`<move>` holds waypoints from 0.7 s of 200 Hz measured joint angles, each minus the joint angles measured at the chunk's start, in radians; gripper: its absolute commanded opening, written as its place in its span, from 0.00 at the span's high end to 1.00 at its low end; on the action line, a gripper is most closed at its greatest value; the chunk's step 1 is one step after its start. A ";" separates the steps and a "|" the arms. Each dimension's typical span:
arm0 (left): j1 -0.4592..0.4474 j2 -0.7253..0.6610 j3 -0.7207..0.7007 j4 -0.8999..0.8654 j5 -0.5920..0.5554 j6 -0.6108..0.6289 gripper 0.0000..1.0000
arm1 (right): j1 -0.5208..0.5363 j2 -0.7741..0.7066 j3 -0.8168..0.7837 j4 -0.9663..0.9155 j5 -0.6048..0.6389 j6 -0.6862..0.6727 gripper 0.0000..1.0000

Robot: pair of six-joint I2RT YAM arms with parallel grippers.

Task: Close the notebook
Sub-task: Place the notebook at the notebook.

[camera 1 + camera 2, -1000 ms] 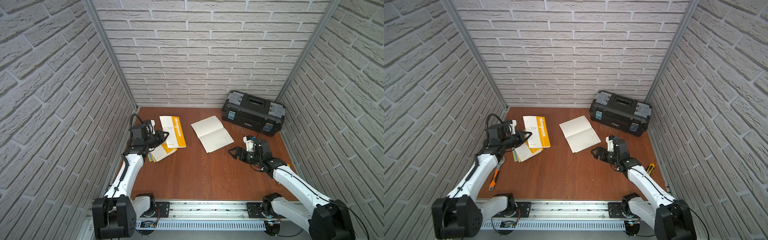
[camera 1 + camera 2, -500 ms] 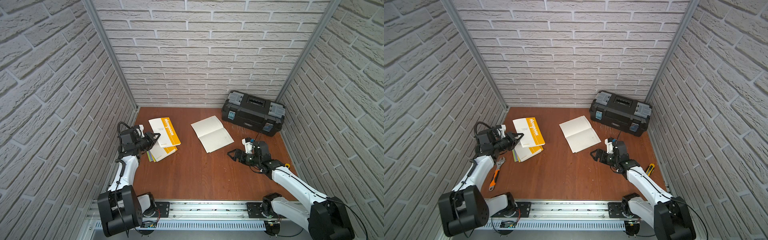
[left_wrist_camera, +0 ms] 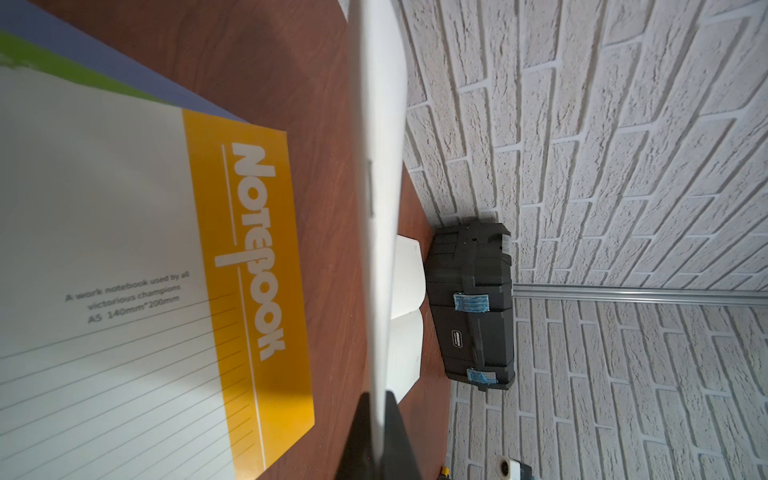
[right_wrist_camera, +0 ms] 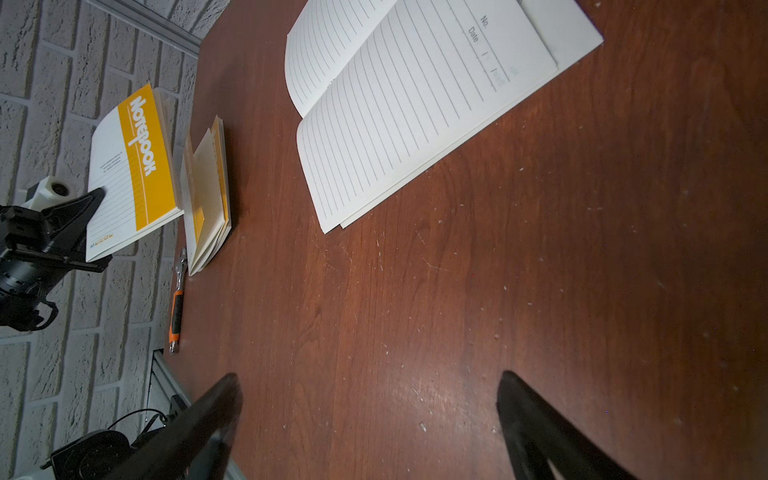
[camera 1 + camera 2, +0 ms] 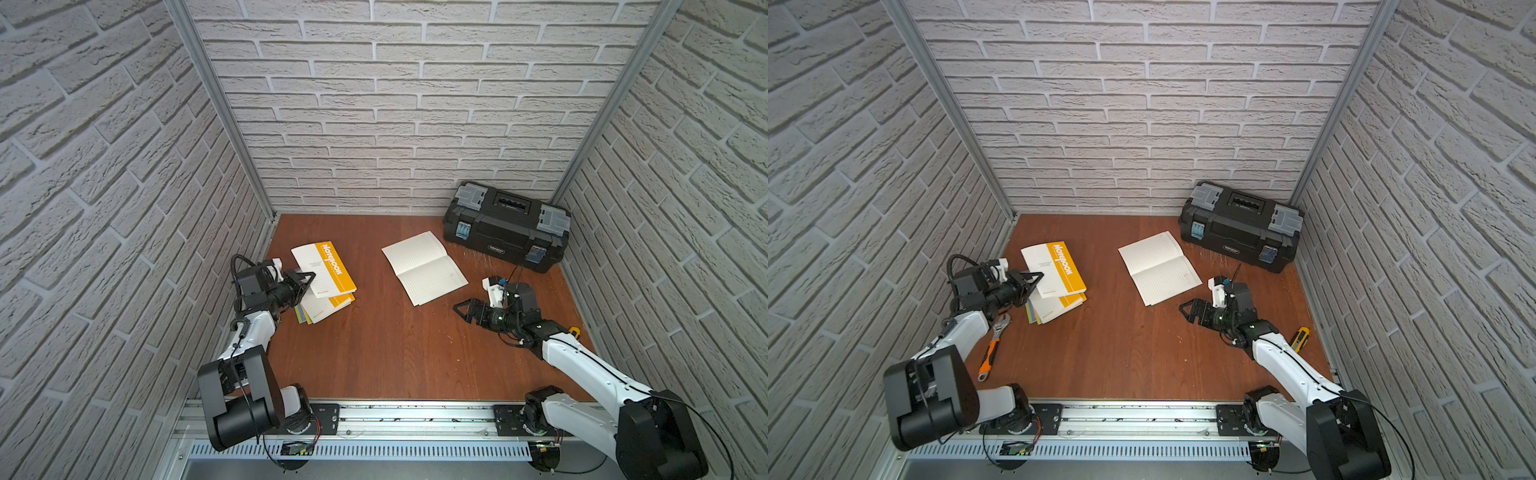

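In both top views the open notebook (image 5: 424, 268) lies flat on the worktop (image 5: 395, 357), lined pages up, just toward 12 o'clock from the middle. The right pincer (image 5: 459, 309) hovers near it, at its 4 o'clock, with jaws apart and nothing between them. At 9 o'clock the left pincer (image 5: 309, 277) is clamped on the edge of an orange-covered notebook (image 5: 330, 266), lifted and tilted above a stack (image 5: 322, 309) of others. A black toolbox (image 5: 505, 232) sits at 1 o'clock. A wrench (image 5: 992, 345) lies at 8 o'clock.
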 measured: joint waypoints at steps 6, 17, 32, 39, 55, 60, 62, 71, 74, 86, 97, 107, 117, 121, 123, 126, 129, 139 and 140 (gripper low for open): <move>0.001 0.006 -0.005 0.000 -0.001 0.000 1.00 | 0.000 0.000 -0.002 0.001 0.000 0.000 0.05; 0.001 0.018 -0.008 -0.001 -0.005 0.001 1.00 | 0.000 0.003 -0.006 0.003 -0.003 0.000 0.05; 0.003 0.034 -0.009 0.001 -0.015 0.009 1.00 | 0.000 0.008 -0.006 0.004 -0.006 0.000 0.05; 0.003 0.041 -0.009 0.001 -0.020 0.013 1.00 | 0.000 0.008 -0.006 0.004 -0.007 0.000 0.05; 0.003 0.055 -0.009 -0.002 -0.029 0.027 1.00 | 0.000 0.008 -0.006 0.004 -0.011 -0.001 0.05; 0.003 0.058 -0.009 -0.005 -0.034 0.036 1.00 | 0.000 0.008 -0.006 0.004 -0.012 -0.001 0.05; 0.003 0.059 -0.009 -0.007 -0.036 0.038 1.00 | 0.000 0.008 -0.006 0.004 -0.012 -0.001 0.05; 0.003 0.062 -0.009 -0.021 -0.046 0.053 1.00 | 0.000 0.008 -0.006 0.004 -0.013 -0.001 0.05; 0.003 0.063 -0.008 -0.027 -0.050 0.060 1.00 | 0.000 0.008 -0.006 0.004 -0.014 -0.001 0.05; 0.003 0.063 -0.008 -0.055 -0.068 0.084 1.00 | 0.000 0.009 -0.006 0.004 -0.014 -0.001 0.05; 0.003 0.063 -0.008 -0.078 -0.088 0.099 1.00 | 0.000 0.009 -0.006 0.004 -0.014 -0.001 0.05; 0.003 0.063 -0.008 -0.097 -0.103 0.114 1.00 | 0.000 0.009 -0.007 0.004 -0.015 -0.001 0.05; 0.003 0.063 -0.008 -0.110 -0.119 0.124 1.00 | 0.000 0.010 -0.007 0.004 -0.015 0.000 0.05; 0.003 0.063 -0.008 -0.114 -0.124 0.128 1.00 | 0.000 0.010 -0.008 0.004 -0.015 0.000 0.05; 0.003 0.063 -0.008 -0.116 -0.127 0.130 1.00 | 0.000 0.010 -0.008 0.004 -0.015 0.000 0.05; 0.003 0.064 -0.008 -0.119 -0.132 0.132 1.00 | 0.000 0.010 -0.008 0.005 -0.015 0.000 0.05; 0.003 0.065 -0.008 -0.121 -0.135 0.134 1.00 | 0.000 0.010 -0.008 0.005 -0.016 0.000 0.05; 0.003 0.070 -0.007 -0.130 -0.151 0.143 1.00 | 0.000 0.011 -0.008 0.006 -0.018 0.000 0.05; 0.003 0.071 -0.007 -0.130 -0.151 0.143 1.00 | 0.000 0.011 -0.008 0.006 -0.018 0.000 0.05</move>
